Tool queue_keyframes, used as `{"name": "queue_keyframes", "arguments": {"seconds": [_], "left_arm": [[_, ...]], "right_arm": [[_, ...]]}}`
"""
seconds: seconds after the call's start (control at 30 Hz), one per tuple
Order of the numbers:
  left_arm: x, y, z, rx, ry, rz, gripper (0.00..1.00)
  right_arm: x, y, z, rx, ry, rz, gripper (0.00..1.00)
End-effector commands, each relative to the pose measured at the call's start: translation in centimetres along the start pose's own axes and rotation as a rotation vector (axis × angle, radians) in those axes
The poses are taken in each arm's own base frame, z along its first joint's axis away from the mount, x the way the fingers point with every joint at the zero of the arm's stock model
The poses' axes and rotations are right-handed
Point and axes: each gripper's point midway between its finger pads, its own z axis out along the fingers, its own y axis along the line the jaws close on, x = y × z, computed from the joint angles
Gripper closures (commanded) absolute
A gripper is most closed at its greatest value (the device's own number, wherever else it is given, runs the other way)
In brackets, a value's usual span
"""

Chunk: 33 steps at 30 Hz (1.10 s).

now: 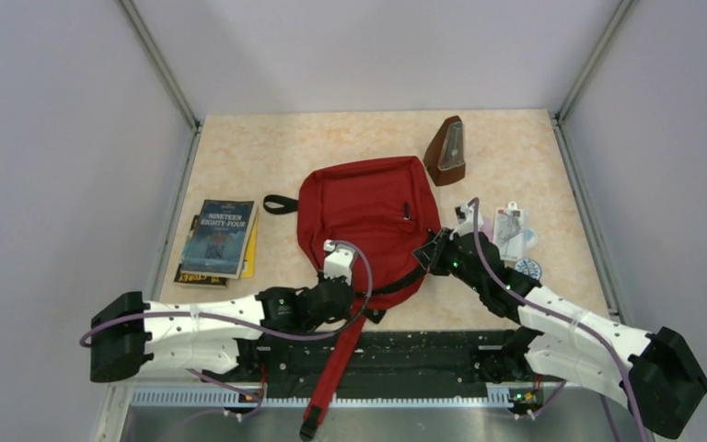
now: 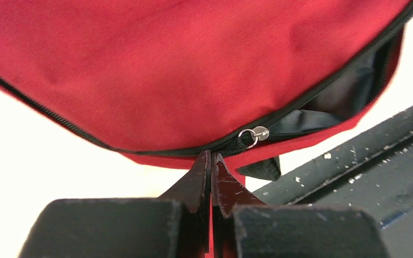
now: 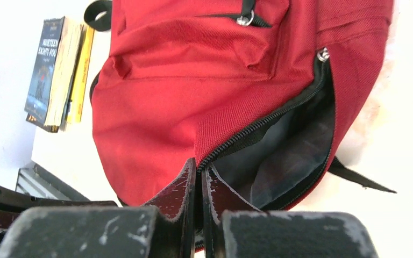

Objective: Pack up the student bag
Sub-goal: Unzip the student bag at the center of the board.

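Student bag (image 1: 368, 216), a large dark-red fabric backpack with a black zipper and grey lining, lies flat in the middle of the desk (image 1: 239, 147), its lower end close to the near edge. Its long red strap (image 1: 336, 368) trails over that edge, across the black mounting rail (image 1: 423, 354). The main zipper stands open along the end facing the near edge, and the lining shows inside. A silver zipper ring (image 2: 254, 134) sits just above the left tool (image 2: 211, 157), which is clenched on the red hem at the bag's near end. The right tool (image 3: 198, 165) is clenched on the zipper edge of the opening.

Near the left edge lies a stack of paperback books (image 1: 216, 241). The top dark-blue cover reads "NINETEEN EIGHTY-FOUR", and a yellow book lies beneath it. A brown wooden pyramid-shaped metronome (image 1: 446, 152) stands toward the far right corner, near the bag's far end. A white blister pack (image 1: 511, 228) lies by the right edge, its print too small to read. Bare desk shows along the far edge, in the far left corner, and between the books and the student bag.
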Motion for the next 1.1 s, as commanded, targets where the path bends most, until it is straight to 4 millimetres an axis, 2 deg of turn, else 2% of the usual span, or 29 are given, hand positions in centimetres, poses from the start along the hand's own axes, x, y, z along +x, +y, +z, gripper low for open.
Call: {"name": "queue_keyframes", "arguments": {"seconds": [0.0,0.27,0.47,0.63,0.7,0.83,0.87,1.0,1.07], "left_arm": [[-1.2,2.3,-0.2,-0.147,-0.037,-0.037,1.0],[-2.6,6.7,-0.7,-0.302,-0.126,-0.105,1.0],[-5.9,10.0,0.4,-0.291,-0.223,-0.246,1.0],[-8.4,12.7,0.1,-0.352,-0.304,-0.267,1.0],[-8.6,13.3,0.3,-0.369,-0.308,-0.26,1.0],[-8.9,12.8,1.2,-0.332,-0.297,-0.228,1.0],[-8.9,12.6,1.4,-0.324,-0.294,-0.221,1.0],[-8.9,12.2,1.2,-0.295,-0.298,-0.213,1.0],[-9.3,12.0,1.0,-0.271,-0.323,-0.222,1.0]], "right_arm": [[-5.0,0.3,-0.3,0.035,-0.144,-0.005,1.0],[-7.4,-1.3,0.2,0.046,-0.173,0.013,1.0],[-8.4,-1.0,0.2,0.046,-0.172,-0.017,1.0],[-8.4,-1.3,-0.1,0.056,-0.164,-0.032,1.0],[-8.2,-1.2,-0.1,0.043,-0.155,-0.045,1.0],[-8.0,-0.5,0.1,0.0,-0.134,-0.112,1.0],[-8.2,-0.4,0.0,-0.003,-0.136,-0.131,0.97],[-9.0,0.7,-1.2,-0.048,-0.159,-0.209,0.48],[-9.3,1.5,-2.1,-0.088,-0.179,-0.251,0.33]]}}
